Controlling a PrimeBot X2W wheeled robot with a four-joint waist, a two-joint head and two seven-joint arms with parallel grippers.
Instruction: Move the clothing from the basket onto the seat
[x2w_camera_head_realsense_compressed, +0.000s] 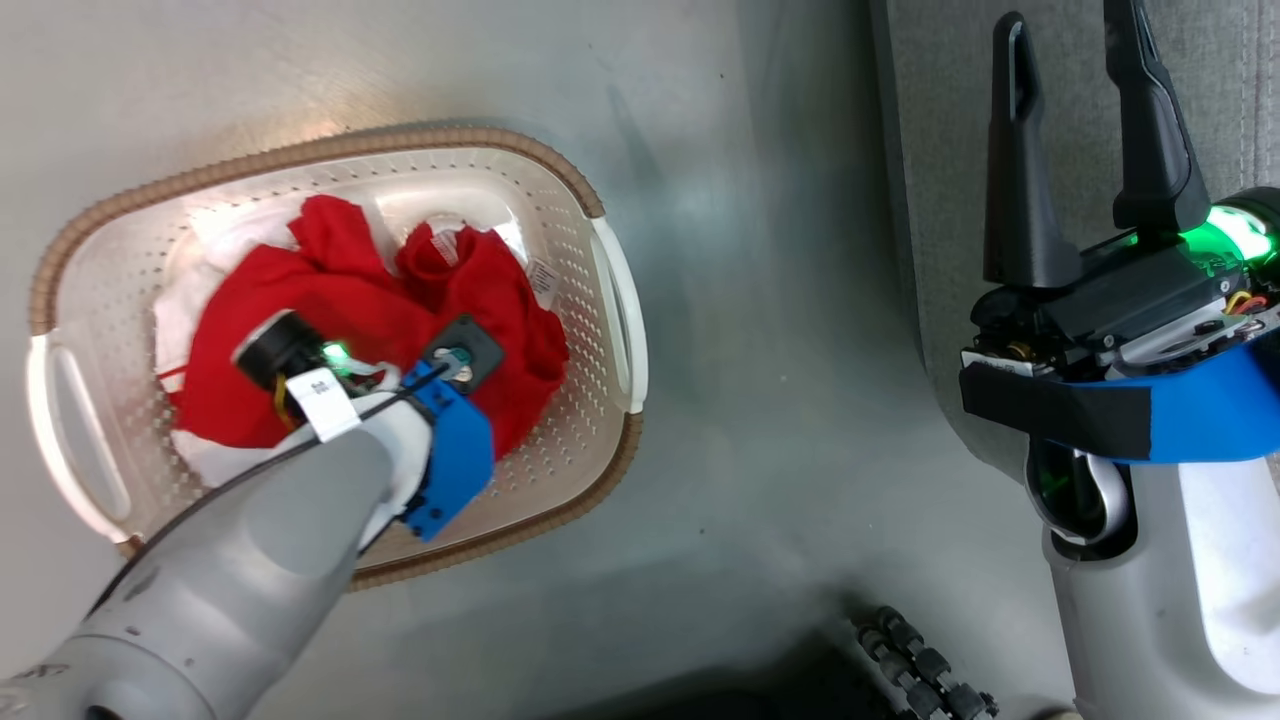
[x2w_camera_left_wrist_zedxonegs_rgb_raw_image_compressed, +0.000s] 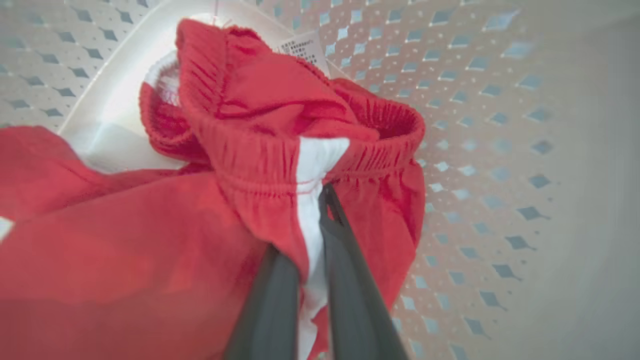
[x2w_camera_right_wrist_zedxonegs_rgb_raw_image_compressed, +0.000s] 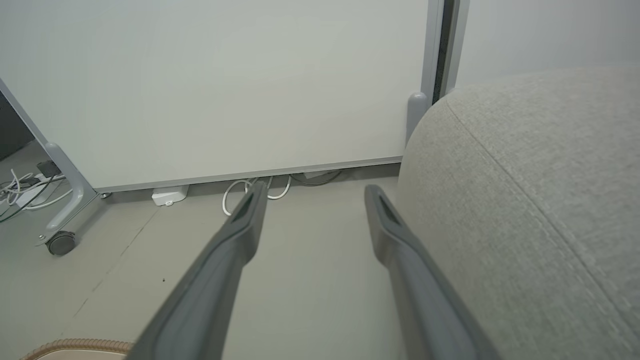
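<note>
The left gripper (x2w_camera_left_wrist_zedxonegs_rgb_raw_image_compressed: 310, 220) clamped soft red white-striped clothing (x2w_camera_head_realsense_compressed: 340, 300) inside the cream perforated plastic basket (x2w_camera_head_realsense_compressed: 590, 190); the right gripper (x2w_camera_right_wrist_zedxonegs_rgb_raw_image_compressed: 315, 190) gaped empty beside the grey fabric seat (x2w_camera_right_wrist_zedxonegs_rgb_raw_image_compressed: 525, 175), far right. So thin a waistband pinch could slip.

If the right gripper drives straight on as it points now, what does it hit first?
Likely nothing near: the right gripper, open, points over the floor toward the white panel's base, depth unclear. The seat lies beside that line.
</note>
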